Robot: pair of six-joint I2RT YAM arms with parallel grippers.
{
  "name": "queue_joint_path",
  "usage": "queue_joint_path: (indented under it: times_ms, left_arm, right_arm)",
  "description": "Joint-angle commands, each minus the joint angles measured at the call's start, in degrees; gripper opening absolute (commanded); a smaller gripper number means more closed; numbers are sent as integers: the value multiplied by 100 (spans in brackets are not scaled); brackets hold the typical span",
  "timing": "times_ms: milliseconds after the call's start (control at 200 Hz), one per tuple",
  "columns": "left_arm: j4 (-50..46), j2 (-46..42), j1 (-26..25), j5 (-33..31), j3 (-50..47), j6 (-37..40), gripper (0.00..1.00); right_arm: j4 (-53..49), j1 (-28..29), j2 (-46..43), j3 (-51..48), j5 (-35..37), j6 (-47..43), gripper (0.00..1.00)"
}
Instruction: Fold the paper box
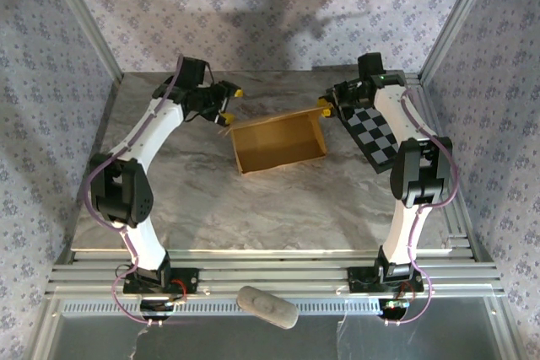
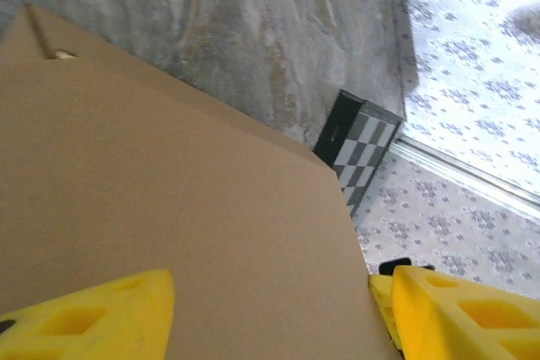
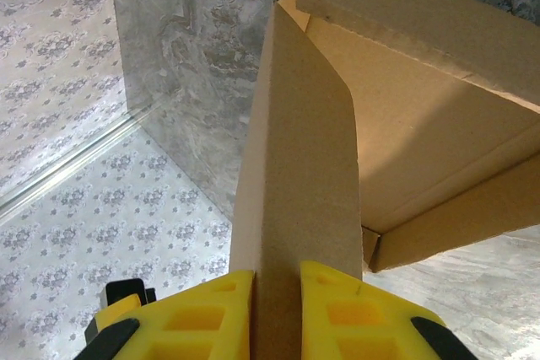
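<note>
The paper box (image 1: 278,145) is plain tan cardboard and sits half formed in the middle of the marble table, its open side facing up. At the box's far left corner my left gripper (image 1: 230,105) is open. In the left wrist view its yellow fingers (image 2: 84,318) stand wide apart over a broad flat box panel (image 2: 169,191), whose right edge runs beside the other finger. My right gripper (image 1: 325,107) is at the box's far right corner. There, in the right wrist view, the right gripper (image 3: 277,318) is shut on an upright box flap (image 3: 295,149), beside the box's open inside (image 3: 422,124).
A black-and-white checkerboard panel (image 1: 371,128) lies on the table right of the box, under the right arm; the checkerboard panel (image 2: 359,145) also shows past the cardboard edge. Floral walls and metal frame posts close in the table. A pale oblong object (image 1: 267,307) rests on the front rail.
</note>
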Motion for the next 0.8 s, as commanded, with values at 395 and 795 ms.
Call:
queue_joint_path:
  times_ms: [395, 795]
  left_arm:
    - [-569, -54, 638, 203, -122, 1029, 75]
    - [-218, -67, 411, 315, -316, 694, 74]
  right_arm:
    - [21, -44, 183, 161, -84, 67, 0]
    - [270, -7, 174, 47, -49, 311, 0]
